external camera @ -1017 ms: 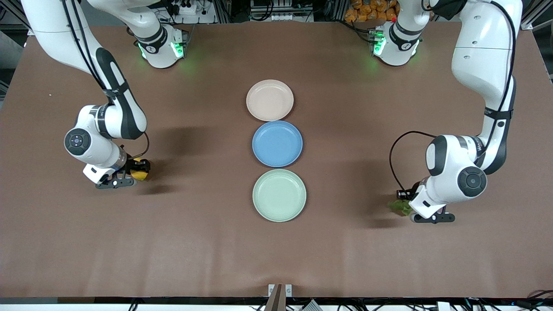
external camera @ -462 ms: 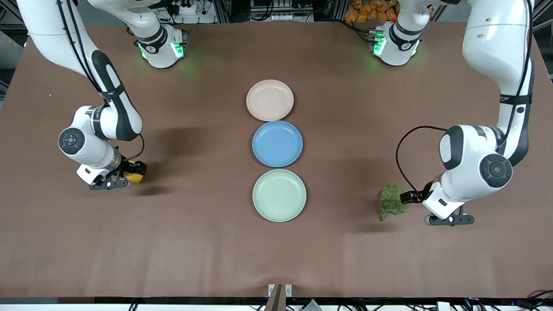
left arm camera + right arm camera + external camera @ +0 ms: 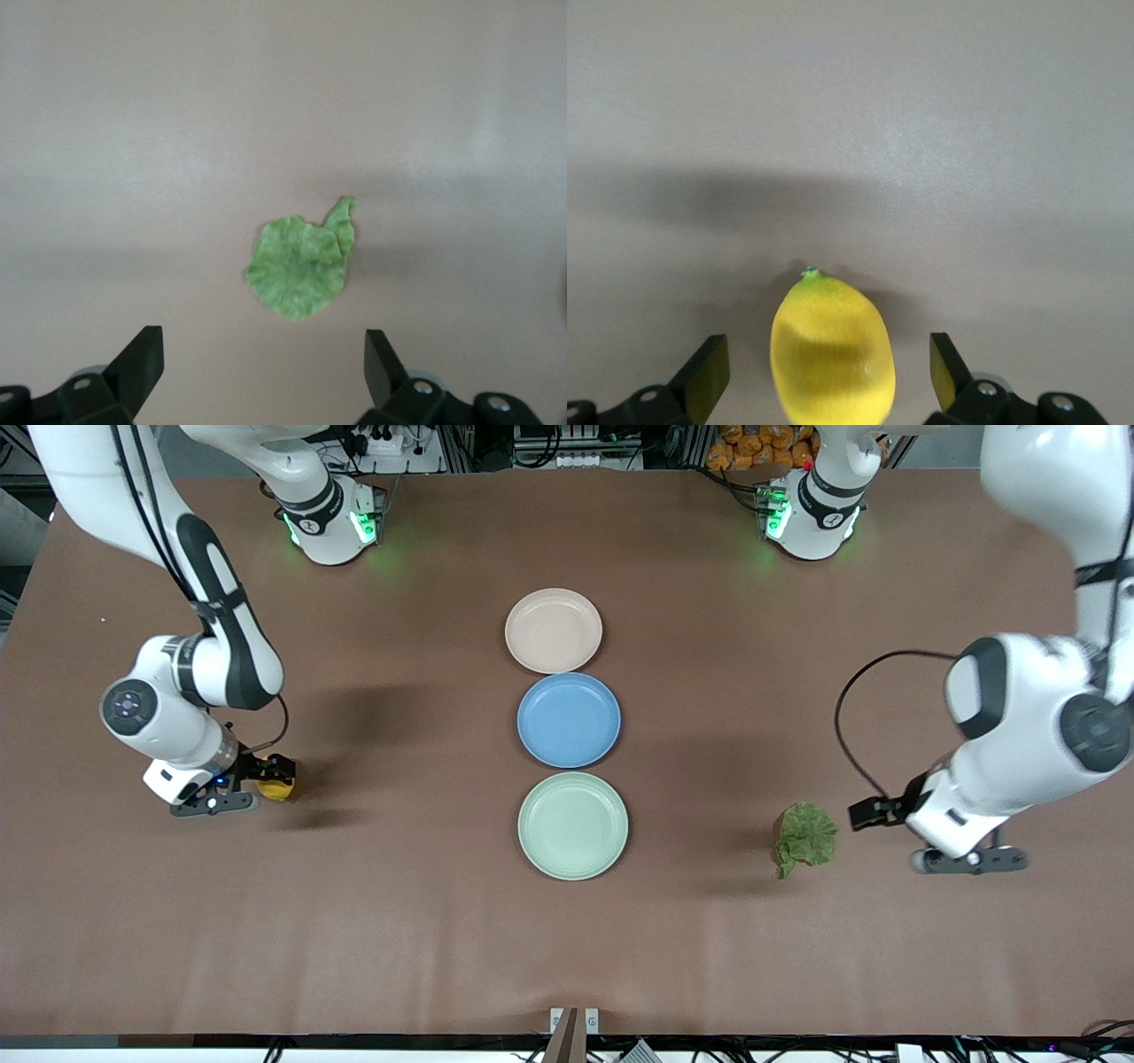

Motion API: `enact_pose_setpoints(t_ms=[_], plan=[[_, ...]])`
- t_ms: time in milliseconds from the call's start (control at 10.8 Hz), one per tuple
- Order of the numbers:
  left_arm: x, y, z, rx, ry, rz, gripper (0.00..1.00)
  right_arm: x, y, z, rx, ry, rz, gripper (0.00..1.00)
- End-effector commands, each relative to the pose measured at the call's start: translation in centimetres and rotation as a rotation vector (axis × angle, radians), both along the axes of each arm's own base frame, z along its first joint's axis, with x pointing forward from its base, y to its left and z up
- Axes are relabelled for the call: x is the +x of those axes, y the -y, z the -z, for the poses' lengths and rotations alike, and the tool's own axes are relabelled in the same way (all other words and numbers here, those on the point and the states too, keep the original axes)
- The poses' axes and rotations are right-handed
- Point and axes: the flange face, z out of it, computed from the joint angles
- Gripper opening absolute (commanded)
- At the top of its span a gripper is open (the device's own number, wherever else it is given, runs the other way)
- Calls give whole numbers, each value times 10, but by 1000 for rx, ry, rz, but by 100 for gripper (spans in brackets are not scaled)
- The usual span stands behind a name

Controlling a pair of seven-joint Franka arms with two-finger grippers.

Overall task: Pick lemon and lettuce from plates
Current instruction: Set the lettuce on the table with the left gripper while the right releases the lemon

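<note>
Three plates sit in a column at the centre of the front view on the brown counter (image 3: pixel 399 939): the beige-pink plate (image 3: pixel 554 631) uppermost, a bright blue plate (image 3: pixel 569 720) in the middle, the mint green plate (image 3: pixel 573 825) lowest. All three are bare, so I judge the lifting-off part of the task done, with both items now on the counter well apart from the plates.

The left arm's gripper (image 3: pixel 873 813) hangs at the right of the front view, over bare counter just beside the lettuce (image 3: pixel 804 838) and apart from it. In the left wrist view its jaws stand wide with nothing between them, which reads as a release already made; the lettuce (image 3: pixel 299 268) lies flat on the counter there. It is a ruffled, wrinkly green leaf, roughly round, with a small curled tab at one edge.

The right arm's gripper (image 3: pixel 266 772) is low at the left of the front view, around the lemon (image 3: pixel 277 786). In the right wrist view the lemon (image 3: pixel 831 354) lies between widely spread jaws, with clear gaps on both sides, so it is not pinched. It is smooth, oval and bright yellow, with a tiny greenish nub at its tip.
</note>
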Motion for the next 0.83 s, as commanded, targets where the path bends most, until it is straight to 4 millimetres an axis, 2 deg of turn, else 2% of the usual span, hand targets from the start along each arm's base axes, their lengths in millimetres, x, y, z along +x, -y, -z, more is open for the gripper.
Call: enact_pose_setpoints(t_ms=[0, 185, 277, 370, 462, 555, 647, 739], plan=[[-17, -13, -83, 33, -8, 8, 100, -42, -2, -60, 38, 19, -61, 100], [-34, -12, -125, 104, 31, 37, 100, -55, -8, -91, 57, -29, -72, 100], [-41, -7, -145, 103, 59, 44, 100, -57, -21, -109, 61, -16, -91, 100], [-47, -7, -163, 97, 86, 44, 100, -55, -25, -125, 64, -16, -93, 100], [-54, -6, -178, 101, 105, 46, 100, -48, -22, -142, 65, -16, -88, 100], [-65, -10, -194, 99, 105, 27, 100, -40, -9, -164, 67, -15, -64, 100], [-70, -13, -198, 100, 87, 20, 100, -32, 0, -189, 69, -24, -49, 100], [-78, -17, -211, 93, 96, 14, 100, -27, 5, -212, 73, -31, -42, 100]])
